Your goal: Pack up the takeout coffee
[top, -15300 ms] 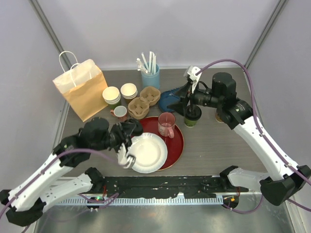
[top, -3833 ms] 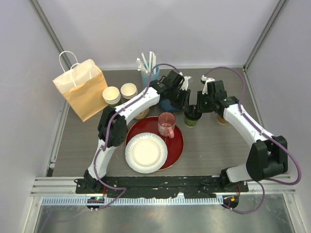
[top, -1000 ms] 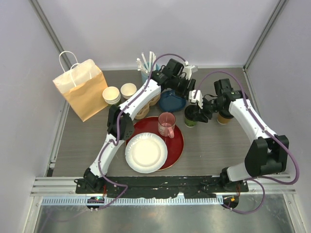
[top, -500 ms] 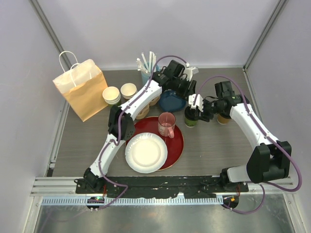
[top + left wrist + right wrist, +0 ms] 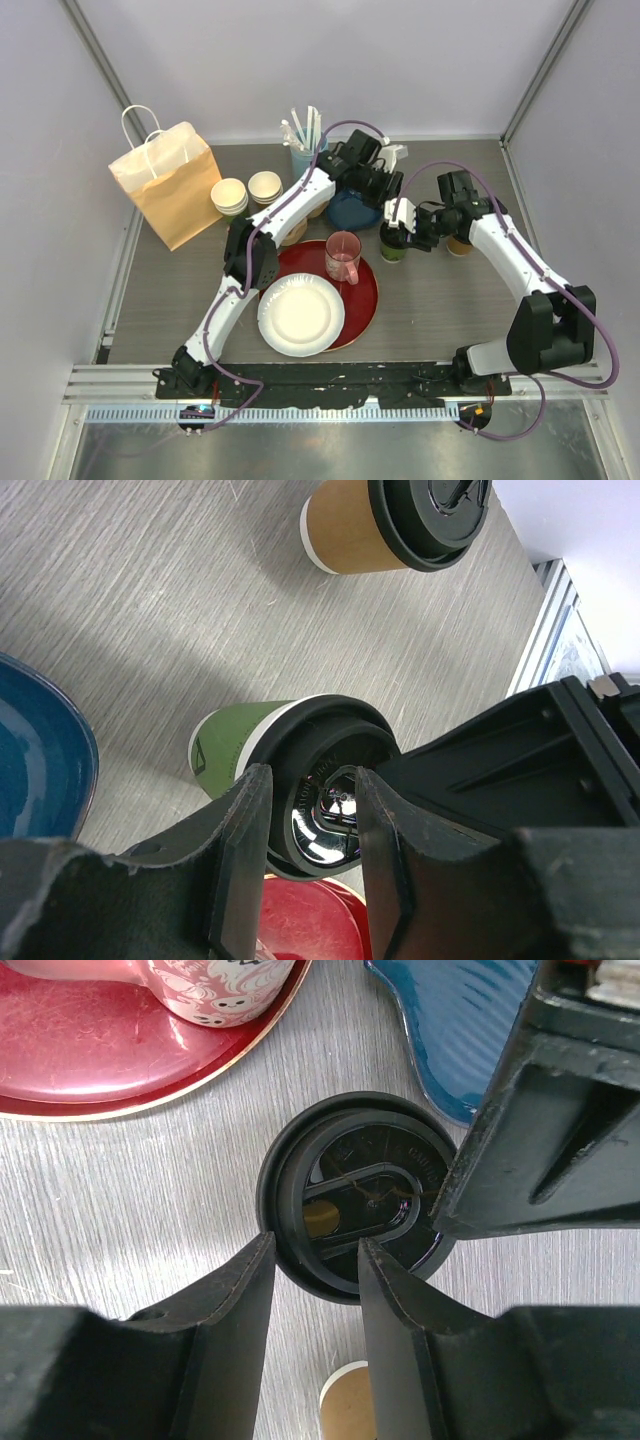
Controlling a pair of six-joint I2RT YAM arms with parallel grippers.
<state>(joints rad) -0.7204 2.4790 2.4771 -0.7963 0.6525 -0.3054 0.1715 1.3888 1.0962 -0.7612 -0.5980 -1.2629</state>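
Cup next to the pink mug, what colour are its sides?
Green cup, black lid; best in left wrist view.

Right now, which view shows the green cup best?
Left wrist: the green cup shows both its side and its black lid, close up. Right wrist shows only the lid, from straight above. In the top view the cup is small and partly hidden.

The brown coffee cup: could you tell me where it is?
Top view: the brown cup stands just right of the green cup, partly under the right arm.
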